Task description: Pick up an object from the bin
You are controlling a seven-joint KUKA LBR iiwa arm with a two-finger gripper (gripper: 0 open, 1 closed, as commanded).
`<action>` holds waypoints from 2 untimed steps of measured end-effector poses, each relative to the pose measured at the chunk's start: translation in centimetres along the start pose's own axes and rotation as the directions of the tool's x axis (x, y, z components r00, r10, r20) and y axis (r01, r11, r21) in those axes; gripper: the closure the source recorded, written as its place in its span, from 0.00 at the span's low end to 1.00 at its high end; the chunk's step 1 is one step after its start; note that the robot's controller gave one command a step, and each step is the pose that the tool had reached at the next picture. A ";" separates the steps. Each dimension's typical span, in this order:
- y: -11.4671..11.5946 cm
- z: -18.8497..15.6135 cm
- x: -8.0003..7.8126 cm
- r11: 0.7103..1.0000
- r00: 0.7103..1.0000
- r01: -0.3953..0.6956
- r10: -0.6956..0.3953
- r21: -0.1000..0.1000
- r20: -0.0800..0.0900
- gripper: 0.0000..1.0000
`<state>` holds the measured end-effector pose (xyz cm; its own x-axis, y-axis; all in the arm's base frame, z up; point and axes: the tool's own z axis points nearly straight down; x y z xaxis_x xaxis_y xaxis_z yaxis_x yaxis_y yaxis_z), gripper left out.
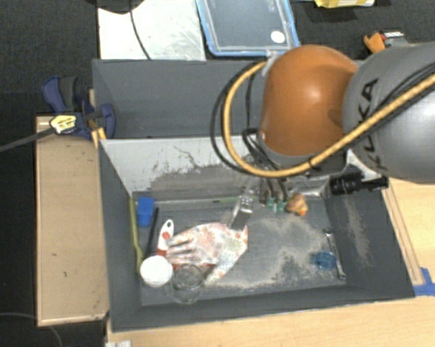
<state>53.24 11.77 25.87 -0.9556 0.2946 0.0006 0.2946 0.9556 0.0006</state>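
Note:
My gripper [243, 210] pokes out from under the arm's wrist at the bin's back middle. Its tip is just above the upper right corner of a crumpled white cloth with red print [210, 247]. Whether it touches the cloth I cannot tell. A small orange-brown lump [298, 206] lies just to the right of the gripper, near the back wall. Nothing is seen held.
A white round cap [155, 271] and a clear plastic cup [186, 282] lie at the cloth's front left. A blue block [145, 210], a black pen [151, 229] and a yellow-green stick [136, 234] line the left wall. At the right lie a small blue piece [323, 260] and a thin metal rod [335, 254].

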 end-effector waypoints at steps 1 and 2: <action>1.6 2.9 -0.6 0.995 0.995 -0.096 0.096 -0.004 0.006 0.00; 5.3 10.0 -1.0 0.978 0.978 0.209 -0.209 -0.004 0.016 0.00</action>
<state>55.73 16.59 15.92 -0.9959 0.0887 -0.0151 0.0886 0.9961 0.0051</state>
